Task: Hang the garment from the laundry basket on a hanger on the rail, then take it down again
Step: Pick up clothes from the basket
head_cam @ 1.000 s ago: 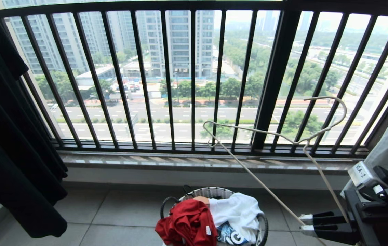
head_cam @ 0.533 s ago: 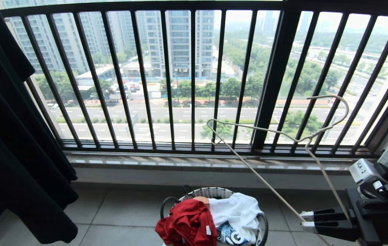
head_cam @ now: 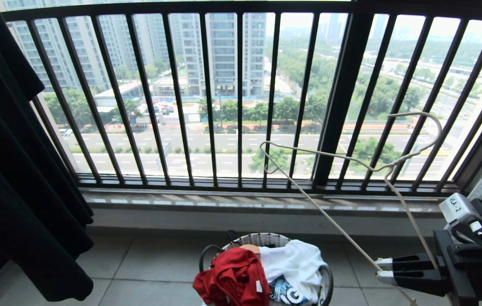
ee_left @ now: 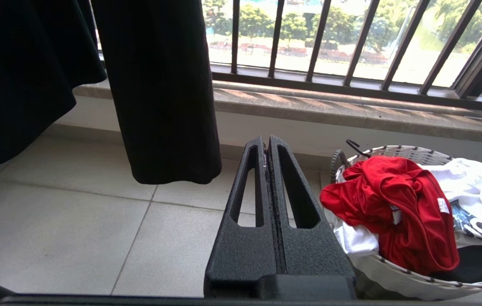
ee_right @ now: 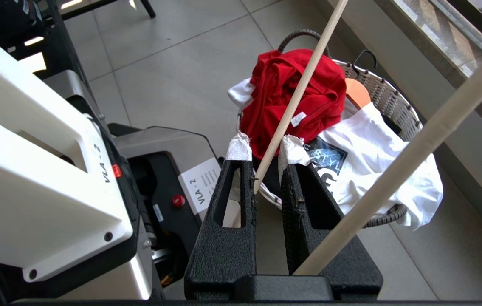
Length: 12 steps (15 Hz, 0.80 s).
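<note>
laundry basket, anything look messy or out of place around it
Yes. The red T-shirt is crumpled and spills over the laundry basket rim instead of lying inside. The white hanger is not on any rail: it is tilted in the air, held by its lower bar in the right pincer.

The right gripper [ee_right: 266,159] has textured black slotted fingers tipped with white tape, behind it a white housing [ee_right: 32,170] marked "VLA-2" with dark screws, a red button [ee_right: 177,200] and a paper label [ee_right: 200,185], while the left gripper [ee_left: 267,146] is plain black.
</note>
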{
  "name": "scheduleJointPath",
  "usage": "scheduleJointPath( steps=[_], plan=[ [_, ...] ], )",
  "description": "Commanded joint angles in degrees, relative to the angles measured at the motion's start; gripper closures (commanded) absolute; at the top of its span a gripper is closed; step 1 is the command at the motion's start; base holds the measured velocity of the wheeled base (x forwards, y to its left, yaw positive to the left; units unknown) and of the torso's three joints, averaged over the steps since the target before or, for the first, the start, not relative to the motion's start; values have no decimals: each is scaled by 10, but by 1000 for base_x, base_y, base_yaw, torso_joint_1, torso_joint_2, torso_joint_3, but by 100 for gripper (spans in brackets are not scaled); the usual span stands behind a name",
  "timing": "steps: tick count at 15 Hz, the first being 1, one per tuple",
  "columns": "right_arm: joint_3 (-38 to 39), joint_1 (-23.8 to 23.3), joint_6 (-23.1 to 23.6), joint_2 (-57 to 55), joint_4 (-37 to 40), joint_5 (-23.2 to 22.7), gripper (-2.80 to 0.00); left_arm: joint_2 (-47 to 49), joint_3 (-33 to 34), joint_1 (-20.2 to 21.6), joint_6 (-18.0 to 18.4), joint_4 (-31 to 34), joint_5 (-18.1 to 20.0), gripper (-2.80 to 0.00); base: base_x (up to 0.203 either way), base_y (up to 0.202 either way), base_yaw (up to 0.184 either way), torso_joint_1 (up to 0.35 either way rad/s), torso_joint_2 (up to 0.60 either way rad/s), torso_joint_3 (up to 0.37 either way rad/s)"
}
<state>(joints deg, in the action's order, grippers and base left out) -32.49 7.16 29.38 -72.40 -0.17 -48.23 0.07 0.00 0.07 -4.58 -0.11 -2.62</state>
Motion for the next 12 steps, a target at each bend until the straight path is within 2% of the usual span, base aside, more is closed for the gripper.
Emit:
scheduleJointPath(
  steps=[1, 12],
  plan=[
    [-2, 0, 2, 1, 0, -3, 0, 0, 0, 0, -1, 0, 0, 0, 0, 0, 0, 0, 0, 0],
    [-10, -1, 1, -20, 0, -1, 0, 0, 0, 0, 1, -1, 0, 0, 0, 0, 0, 0, 0, 0]
  ],
)
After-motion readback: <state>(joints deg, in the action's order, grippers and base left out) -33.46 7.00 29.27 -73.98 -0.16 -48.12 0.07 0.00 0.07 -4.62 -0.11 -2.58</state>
